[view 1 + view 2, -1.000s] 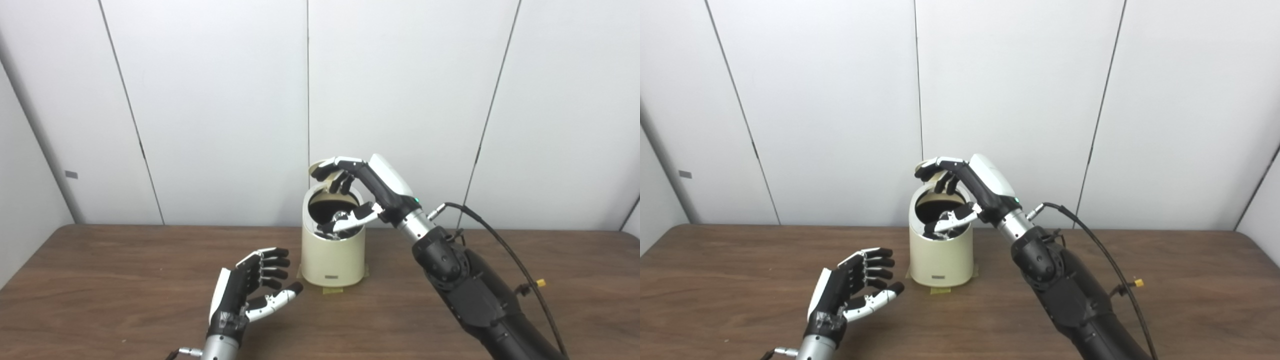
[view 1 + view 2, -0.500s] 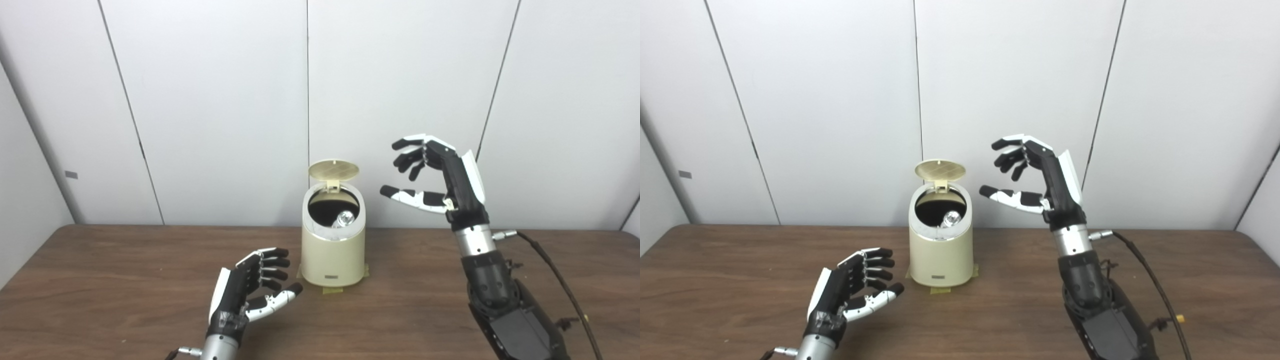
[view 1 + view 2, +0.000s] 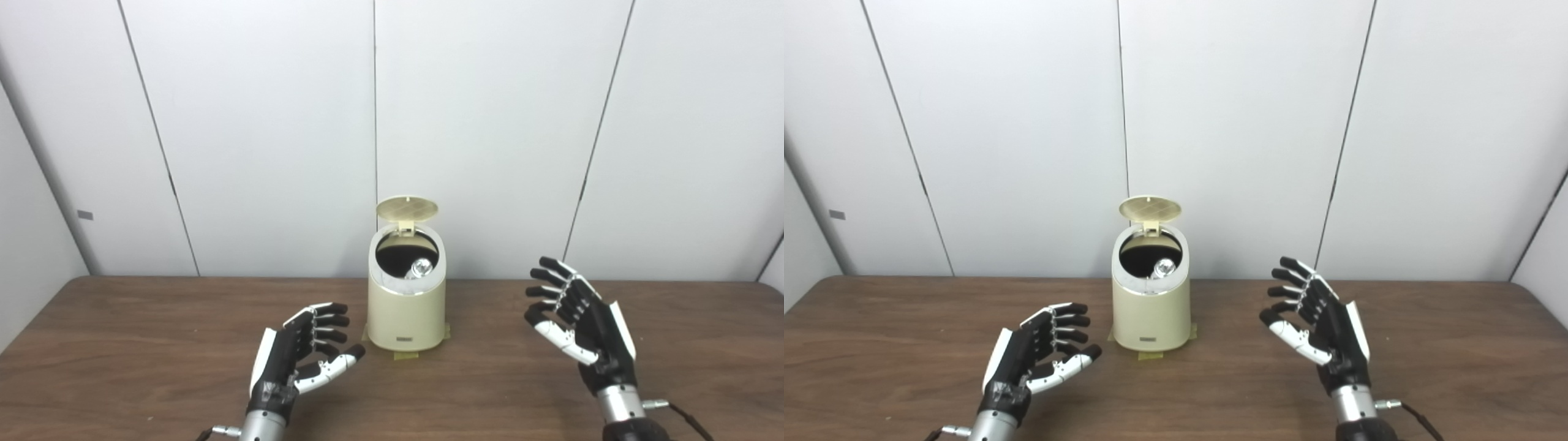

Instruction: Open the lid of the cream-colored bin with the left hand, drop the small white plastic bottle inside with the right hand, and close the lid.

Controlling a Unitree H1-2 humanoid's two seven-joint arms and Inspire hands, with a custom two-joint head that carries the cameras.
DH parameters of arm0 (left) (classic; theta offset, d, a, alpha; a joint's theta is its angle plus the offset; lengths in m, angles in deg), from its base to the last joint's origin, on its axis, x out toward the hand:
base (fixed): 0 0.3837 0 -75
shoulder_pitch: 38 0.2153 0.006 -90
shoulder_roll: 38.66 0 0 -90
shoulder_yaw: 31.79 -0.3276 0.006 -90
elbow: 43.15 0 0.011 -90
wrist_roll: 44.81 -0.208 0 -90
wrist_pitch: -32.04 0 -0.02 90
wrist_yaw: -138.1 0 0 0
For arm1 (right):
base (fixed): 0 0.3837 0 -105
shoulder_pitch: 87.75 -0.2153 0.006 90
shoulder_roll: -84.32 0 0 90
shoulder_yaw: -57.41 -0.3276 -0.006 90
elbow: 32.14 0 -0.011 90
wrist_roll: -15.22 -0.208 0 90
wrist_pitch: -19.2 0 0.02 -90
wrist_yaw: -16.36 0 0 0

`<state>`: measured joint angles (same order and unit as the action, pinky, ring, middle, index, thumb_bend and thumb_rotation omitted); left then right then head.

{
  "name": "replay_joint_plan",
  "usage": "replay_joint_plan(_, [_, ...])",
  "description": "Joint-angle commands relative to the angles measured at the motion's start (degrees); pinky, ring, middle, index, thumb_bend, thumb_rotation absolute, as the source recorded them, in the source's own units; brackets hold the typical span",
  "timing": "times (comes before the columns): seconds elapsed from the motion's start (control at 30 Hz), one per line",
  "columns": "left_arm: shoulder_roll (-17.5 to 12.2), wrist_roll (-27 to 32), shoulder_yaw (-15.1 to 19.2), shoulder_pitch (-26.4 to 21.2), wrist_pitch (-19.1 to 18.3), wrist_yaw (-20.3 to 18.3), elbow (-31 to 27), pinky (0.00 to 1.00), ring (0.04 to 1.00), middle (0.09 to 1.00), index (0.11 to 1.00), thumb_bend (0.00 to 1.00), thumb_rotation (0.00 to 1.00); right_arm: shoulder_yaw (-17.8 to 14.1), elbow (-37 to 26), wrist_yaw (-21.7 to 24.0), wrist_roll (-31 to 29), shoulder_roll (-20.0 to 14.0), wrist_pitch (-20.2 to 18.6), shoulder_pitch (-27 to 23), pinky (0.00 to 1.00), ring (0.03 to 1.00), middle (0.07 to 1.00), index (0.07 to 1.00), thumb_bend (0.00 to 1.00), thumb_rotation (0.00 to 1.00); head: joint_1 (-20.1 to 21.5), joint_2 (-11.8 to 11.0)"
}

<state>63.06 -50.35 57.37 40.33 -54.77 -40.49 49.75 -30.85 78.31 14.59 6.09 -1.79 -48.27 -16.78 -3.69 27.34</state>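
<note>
The cream-colored bin (image 3: 407,312) stands at the middle of the brown table, taped down at its base. Its round lid (image 3: 407,208) is tipped up at the back, leaving the mouth uncovered. Inside the dark opening lies the small white plastic bottle (image 3: 420,267), its end showing against the right inner wall. My left hand (image 3: 302,357) hovers low over the table, front-left of the bin, open with fingers spread and nothing in it. My right hand (image 3: 580,324) is to the right of the bin and apart from it, palm facing left, open and holding nothing.
The brown wooden table (image 3: 122,343) runs from edge to edge of the view. White wall panels (image 3: 257,122) rise right behind the bin. A black cable (image 3: 689,419) trails from my right wrist at the lower right.
My right hand has pulled back from the bin's mouth, swung right and dropped low beside the bin. The bottle stays inside the bin. The left hand has hardly moved.
</note>
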Motion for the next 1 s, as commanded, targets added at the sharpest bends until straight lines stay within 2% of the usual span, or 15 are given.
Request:
replay_joint_plan(0.0, [-0.03, 0.37, 0.4, -1.33, 2.68, 0.3, -2.5, 0.52, 0.62, 0.685, 0.724, 0.67, 0.08, -1.54, -0.87, 1.96, -1.95, 0.17, 2.17, -2.04, 0.61, 0.711, 0.808, 0.827, 0.66, 0.47, -0.1, -0.03])
replay_joint_plan(0.1, [-0.13, -0.01, 0.73, -1.11, 3.6, 0.7, -3.43, 0.55, 0.669, 0.723, 0.748, 0.68, 0.17, -2.51, -1.04, 4.37, -3.42, 1.07, 2.58, -0.71, 0.59, 0.713, 0.819, 0.833, 0.72, 0.48, -0.35, -0.05])
replay_joint_plan(0.17, [-0.25, -0.17, 0.96, -1.07, 3.11, 0.76, -4.6, 0.63, 0.739, 0.774, 0.785, 0.7, 0.25, -3.0, -0.27, 5.77, -3.77, 1.22, 3.14, -0.33, 0.63, 0.729, 0.825, 0.841, 0.78, 0.49, -0.72, -0.11])
replay_joint_plan(0.27, [-1.74, -0.98, 0.92, -2.57, 2.38, -0.23, -6.08, 0.71, 0.819, 0.846, 0.854, 0.74, 0.34, -3.77, 0.44, 7.34, -4.17, 1.31, 3.29, 0.09, 0.64, 0.736, 0.833, 0.843, 0.83, 0.48, -0.67, -0.27])
replay_joint_plan(0.43, [-4.94, -2.35, -0.08, -8.84, -1.6, -2.98, -7.33, 0.8, 0.906, 0.922, 0.919, 0.84, 0.43, -4.91, 1.7, 9.7, -4.29, 1.1, 3.94, -0.25, 0.62, 0.736, 0.834, 0.834, 0.87, 0.44, -0.75, -0.81])
replay_joint_plan(0.6, [-6.32, -3.75, -1.1, -16.28, -5.51, -4.06, -6.05, 0.8, 0.939, 0.945, 0.95, 0.89, 0.44, -5.55, 1.35, 10.38, -3.98, 1.65, 3.6, -0.1, 0.6, 0.729, 0.836, 0.825, 0.89, 0.43, -0.67, -1.18])
replay_joint_plan(0.7, [-7.06, -4.38, -1.7, -20.6, -6.87, -4.93, -4.09, 0.83, 0.964, 0.969, 0.971, 0.9, 0.4, -5.59, -0.02, 9.97, -3.16, 2.07, 2.64, 0.39, 0.6, 0.722, 0.827, 0.82, 0.89, 0.44, -0.55, -1.25])
replay_joint_plan(0.73, [-7.34, -4.88, -2.01, -22.27, -7.22, -5.08, -3.19, 0.83, 0.967, 0.969, 0.974, 0.91, 0.42, -5.6, -0.49, 10.01, -3.16, 2.19, 2.35, 0.6, 0.61, 0.726, 0.833, 0.826, 0.88, 0.44, -0.55, -1.23])
replay_joint_plan(0.87, [-7.82, -6.2, -2.84, -26.93, -7.56, -5.68, 0.32, 0.85, 0.962, 0.963, 0.97, 0.9, 0.41, -5.78, -1.06, 10.47, -3.59, 2.44, 1.64, 0.9, 0.62, 0.734, 0.842, 0.832, 0.88, 0.44, -0.25, -1.26])
replay_joint_plan(0.97, [-8.13, -7.11, -3.61, -29.73, -6.46, -5.92, 3.67, 0.83, 0.957, 0.962, 0.969, 0.89, 0.38, -5.86, -1.76, 10.2, -3.22, 2.72, 1.24, 1.02, 0.61, 0.73, 0.836, 0.821, 0.87, 0.44, 0.01, -1.22])
